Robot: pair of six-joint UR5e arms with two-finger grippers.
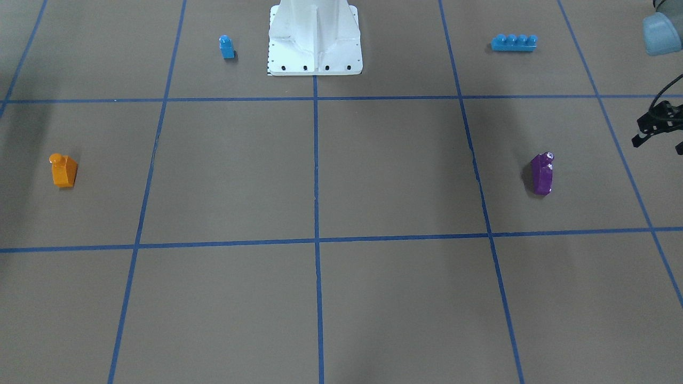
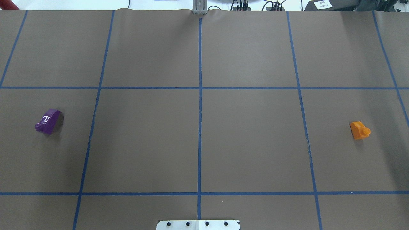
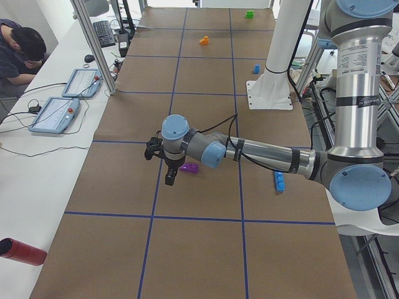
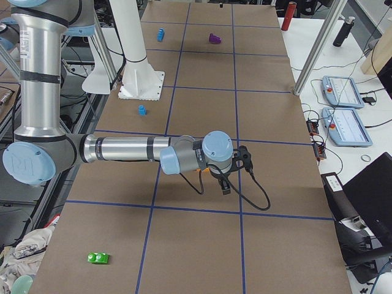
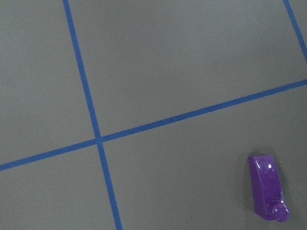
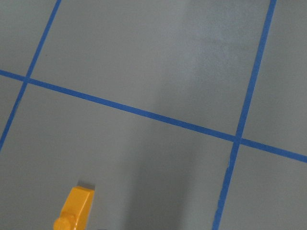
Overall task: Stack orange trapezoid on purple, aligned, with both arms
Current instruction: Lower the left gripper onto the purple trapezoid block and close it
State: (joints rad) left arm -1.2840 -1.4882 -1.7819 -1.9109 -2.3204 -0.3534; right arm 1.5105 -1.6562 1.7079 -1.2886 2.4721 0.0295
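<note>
The orange trapezoid (image 1: pixel 64 170) stands on the brown table on my right side (image 2: pixel 360 130), stud up. It also shows low in the right wrist view (image 6: pixel 76 208). The purple block (image 1: pixel 542 173) lies on my left side (image 2: pixel 48 121) and shows in the left wrist view (image 5: pixel 268 189). My left gripper (image 1: pixel 659 143) hangs above the table just outward of the purple block (image 3: pixel 189 167), with its fingers apart and empty. My right gripper (image 4: pixel 236 168) hovers over the orange block's area. It shows only in the right side view, and it is open.
A small blue single-stud block (image 1: pixel 227 47) and a long blue four-stud brick (image 1: pixel 514 42) flank the white robot base (image 1: pixel 315 37). A green block (image 4: pixel 98 258) lies at the table's right end. A red cylinder (image 3: pixel 22 251) and a seated operator (image 3: pixel 22 50) are at the side bench.
</note>
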